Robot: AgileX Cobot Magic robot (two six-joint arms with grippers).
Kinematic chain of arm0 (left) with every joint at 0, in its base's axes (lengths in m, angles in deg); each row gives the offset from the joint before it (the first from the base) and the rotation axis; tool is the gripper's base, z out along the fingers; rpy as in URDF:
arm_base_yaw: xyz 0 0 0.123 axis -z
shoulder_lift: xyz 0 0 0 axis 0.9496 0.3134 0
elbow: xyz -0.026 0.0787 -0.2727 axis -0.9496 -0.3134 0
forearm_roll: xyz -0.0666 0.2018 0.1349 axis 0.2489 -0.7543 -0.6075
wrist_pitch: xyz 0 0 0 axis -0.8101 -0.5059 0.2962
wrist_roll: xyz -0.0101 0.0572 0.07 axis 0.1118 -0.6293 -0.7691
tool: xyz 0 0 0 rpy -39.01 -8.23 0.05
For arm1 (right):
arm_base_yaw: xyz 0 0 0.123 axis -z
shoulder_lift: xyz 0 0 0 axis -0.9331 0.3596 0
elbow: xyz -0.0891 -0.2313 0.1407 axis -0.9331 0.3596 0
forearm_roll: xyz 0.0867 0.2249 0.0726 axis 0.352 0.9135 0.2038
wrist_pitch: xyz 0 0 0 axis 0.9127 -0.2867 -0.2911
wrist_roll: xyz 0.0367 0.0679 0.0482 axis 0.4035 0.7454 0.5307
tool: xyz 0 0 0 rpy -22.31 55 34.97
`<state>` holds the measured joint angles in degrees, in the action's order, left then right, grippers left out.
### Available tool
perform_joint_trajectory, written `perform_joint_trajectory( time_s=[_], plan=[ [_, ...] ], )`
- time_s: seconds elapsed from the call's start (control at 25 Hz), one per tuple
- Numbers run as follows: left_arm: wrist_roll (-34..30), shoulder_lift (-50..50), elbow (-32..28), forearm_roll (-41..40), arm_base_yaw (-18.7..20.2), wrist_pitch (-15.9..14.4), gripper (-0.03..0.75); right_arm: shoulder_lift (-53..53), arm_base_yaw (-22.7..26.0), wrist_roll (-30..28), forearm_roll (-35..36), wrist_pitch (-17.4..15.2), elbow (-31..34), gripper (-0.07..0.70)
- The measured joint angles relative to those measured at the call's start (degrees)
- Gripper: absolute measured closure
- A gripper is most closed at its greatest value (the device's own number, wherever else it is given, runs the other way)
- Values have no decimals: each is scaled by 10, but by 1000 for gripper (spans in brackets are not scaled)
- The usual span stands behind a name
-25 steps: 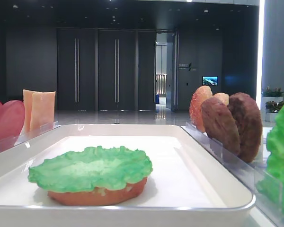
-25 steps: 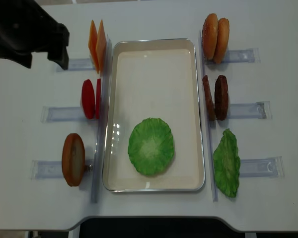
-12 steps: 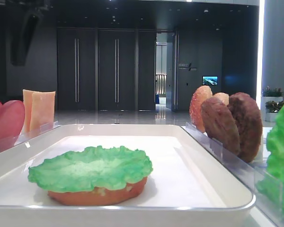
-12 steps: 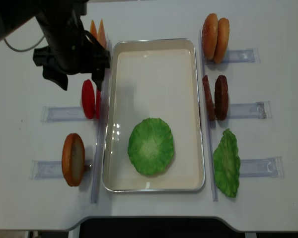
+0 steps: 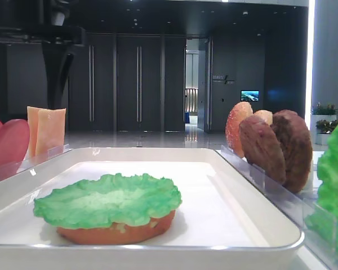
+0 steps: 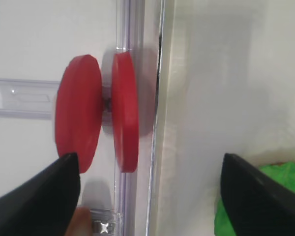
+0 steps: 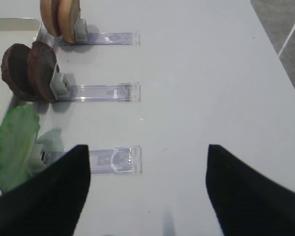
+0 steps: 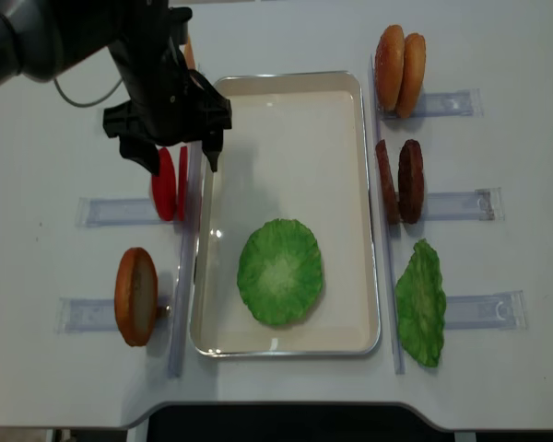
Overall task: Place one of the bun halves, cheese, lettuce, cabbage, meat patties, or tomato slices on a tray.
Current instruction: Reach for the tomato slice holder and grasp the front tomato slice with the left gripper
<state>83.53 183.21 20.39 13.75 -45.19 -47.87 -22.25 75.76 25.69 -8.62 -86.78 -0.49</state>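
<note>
Far left of the table, a lone bun half [image 8: 135, 296] stands on edge in a clear holder strip [image 8: 92, 313]. Above it in the overhead view, two tomato slices [image 8: 169, 183] stand upright in their own strip, just beside the tray's left rim. The left gripper [image 8: 178, 158] hangs over them with jaws spread wide and nothing held (wrist view: one finger [image 6: 37, 201] outside the tomato pair, the other [image 6: 265, 196] over the tray). Cheese [image 5: 46, 131] slices stand behind it, mostly hidden from above.

Centre: the white tray [image 8: 290, 101] carries a lettuce leaf [image 8: 279, 271] lying on a bun half [image 5: 115, 232], toward the near end.

Right of the tray: two bun halves [image 8: 399, 57], two meat patties [image 8: 401, 180], and a second green leaf [image 8: 420, 302], each in a strip. The right gripper [image 7: 145, 189] hovers over bare table [image 7: 201, 73] right of these, fingers well apart, empty.
</note>
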Motion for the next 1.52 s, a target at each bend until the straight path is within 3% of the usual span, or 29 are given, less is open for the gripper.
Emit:
perform_joint_trajectory(
  time_s=[0.76,1.2,1.52],
  plan=[
    [0,49,0,3,0,27,24,0,0,0,0,0,0,155],
    [-17,52,19,-6,0,22,176,0,0,0,0,0,0,155],
    [-31,72,29,-20,0,-11,199,0,0,0,0,0,0,155]
  ],
)
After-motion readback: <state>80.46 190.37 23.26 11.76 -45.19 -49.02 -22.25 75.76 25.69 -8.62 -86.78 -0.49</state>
